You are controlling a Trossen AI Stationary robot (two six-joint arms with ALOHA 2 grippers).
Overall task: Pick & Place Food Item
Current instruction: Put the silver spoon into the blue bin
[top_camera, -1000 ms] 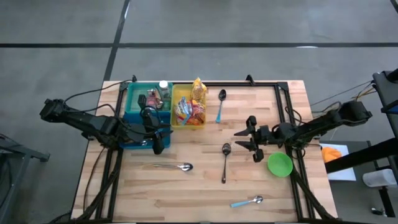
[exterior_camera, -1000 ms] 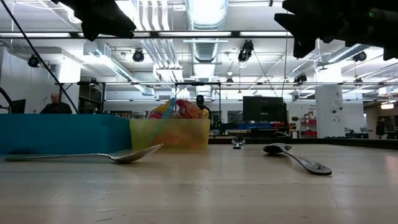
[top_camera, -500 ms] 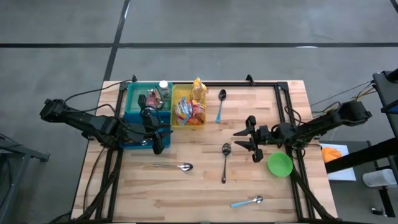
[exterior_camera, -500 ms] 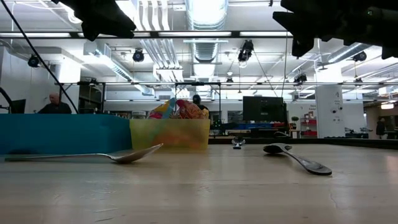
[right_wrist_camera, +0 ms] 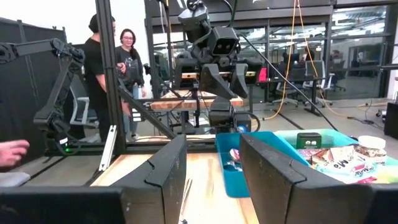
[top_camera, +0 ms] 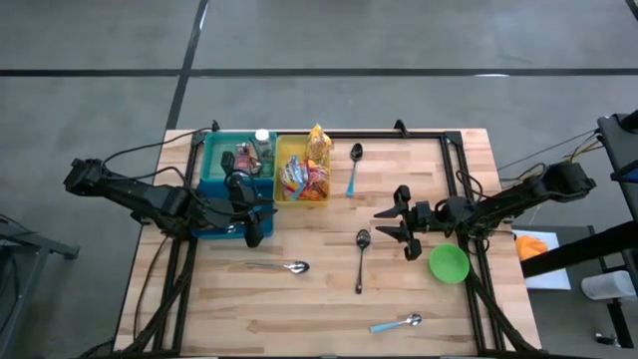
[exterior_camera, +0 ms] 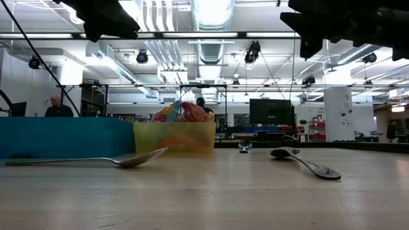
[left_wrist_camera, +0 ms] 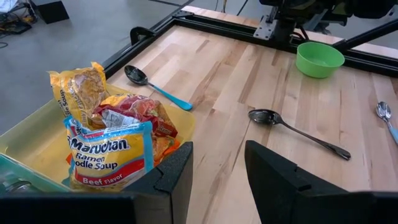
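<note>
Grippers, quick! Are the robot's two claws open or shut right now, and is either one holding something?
Left gripper: open, holding nothing, beside the blue bin.
Right gripper: open, holding nothing, near the green bowl.

Wooden table (top_camera: 299, 299): bins, spoons, bowl.

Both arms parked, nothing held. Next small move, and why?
Probably: move the left gripper over the yellow bin toward the ramen packet. Both grippers hover open and empty; the left sits beside the bin of food packets, while the right gripper is across the table by the green bowl.
</note>
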